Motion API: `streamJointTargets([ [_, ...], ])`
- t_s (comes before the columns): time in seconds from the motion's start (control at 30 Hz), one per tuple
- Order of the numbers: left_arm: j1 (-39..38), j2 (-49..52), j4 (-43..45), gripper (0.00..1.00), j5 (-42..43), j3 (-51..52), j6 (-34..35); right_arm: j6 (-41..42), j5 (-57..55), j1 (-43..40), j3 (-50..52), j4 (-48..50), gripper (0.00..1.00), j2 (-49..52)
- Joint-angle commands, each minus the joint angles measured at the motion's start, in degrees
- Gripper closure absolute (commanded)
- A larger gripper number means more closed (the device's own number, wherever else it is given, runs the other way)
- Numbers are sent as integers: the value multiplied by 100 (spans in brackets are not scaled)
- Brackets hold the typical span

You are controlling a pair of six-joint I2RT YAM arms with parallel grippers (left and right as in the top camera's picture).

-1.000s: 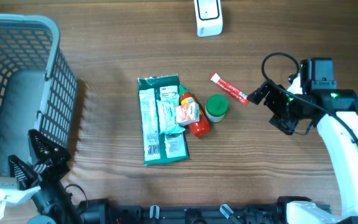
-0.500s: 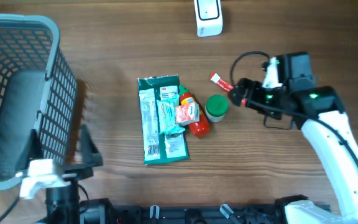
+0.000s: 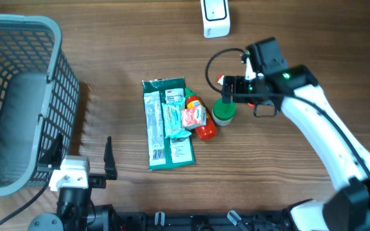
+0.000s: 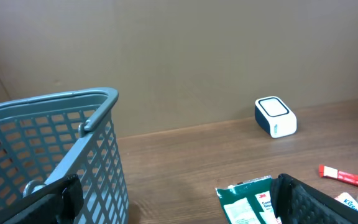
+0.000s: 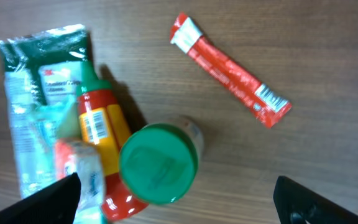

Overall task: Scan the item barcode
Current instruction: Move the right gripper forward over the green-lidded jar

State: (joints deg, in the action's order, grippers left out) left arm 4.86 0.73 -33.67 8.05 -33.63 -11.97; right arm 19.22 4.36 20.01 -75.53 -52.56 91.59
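Several items lie mid-table: a green package, a red-and-yellow bottle with a small sachet on it, a green-lidded jar and a red stick pack. My right gripper hovers open just above the jar and stick pack, holding nothing. In the right wrist view the jar lid sits between the fingers, and a barcode shows on the bottle. The white scanner stands at the far edge. My left gripper is open by the near edge.
A large grey mesh basket fills the left side, close to my left gripper; its wall shows in the left wrist view. Bare wood lies between the basket and the green package, and to the right of the items.
My right arm has swung left, from right of the stick pack to over the jar. My left gripper has moved right and turned, out from beside the basket.
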Motion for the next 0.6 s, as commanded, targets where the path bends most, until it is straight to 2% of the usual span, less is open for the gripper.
streamJointTargets([
  [0.0,-26,-35,-52,0,90,-7,-114,-535,-168,168,-269,-94,0,498],
  [0.23,-26,-35,-55,0,90,-7,-114,-789,-133,531,-269,-17,1,1298],
  [0.4,-26,-35,-55,0,90,-7,-114,-896,-219,557,-245,-39,22,1495],
  [0.47,-26,-35,-55,0,90,-7,-114,-887,-225,557,-243,-39,35,1493],
  [0.57,-26,-35,-72,0,90,-7,-114,-807,-227,553,-243,-55,41,1493],
])
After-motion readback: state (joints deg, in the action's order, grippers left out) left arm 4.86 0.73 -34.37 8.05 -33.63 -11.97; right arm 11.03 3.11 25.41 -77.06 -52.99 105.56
